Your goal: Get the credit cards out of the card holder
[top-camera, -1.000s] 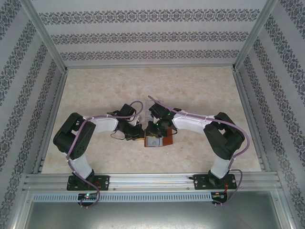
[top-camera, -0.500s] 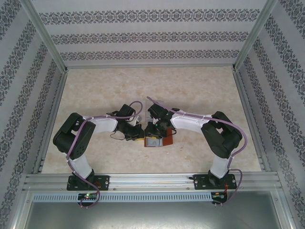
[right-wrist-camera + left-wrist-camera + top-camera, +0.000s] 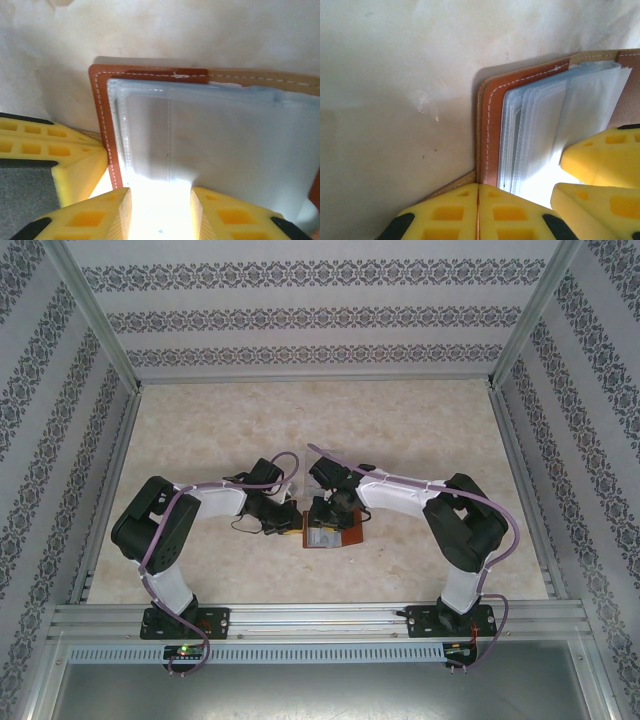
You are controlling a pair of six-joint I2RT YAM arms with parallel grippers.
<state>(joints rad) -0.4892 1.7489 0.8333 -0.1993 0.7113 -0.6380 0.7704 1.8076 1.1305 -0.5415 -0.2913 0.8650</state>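
Note:
The reddish-brown card holder (image 3: 347, 536) lies open on the table between the two arms, its bluish-grey sleeves (image 3: 322, 537) facing up. My left gripper (image 3: 292, 523) is at its left edge. In the left wrist view that gripper (image 3: 479, 187) is shut on the cover's rim (image 3: 492, 125), beside the stacked sleeves (image 3: 555, 120). My right gripper (image 3: 157, 200) stands open over the near edge of the sleeves (image 3: 210, 145), one finger on each side of a glaring white patch. I cannot make out any credit cards; they are hidden in the sleeves or lost in glare.
The right gripper's yellow fingers (image 3: 600, 155) crowd in at the right of the left wrist view, and the left gripper's fingers (image 3: 65, 150) sit against the holder's left rim (image 3: 102, 125). Beige tabletop (image 3: 320, 430) spreads around, bounded by metal rails and patterned walls.
The right gripper has shifted slightly right and lower over the holder. The left arm and the holder have stayed put.

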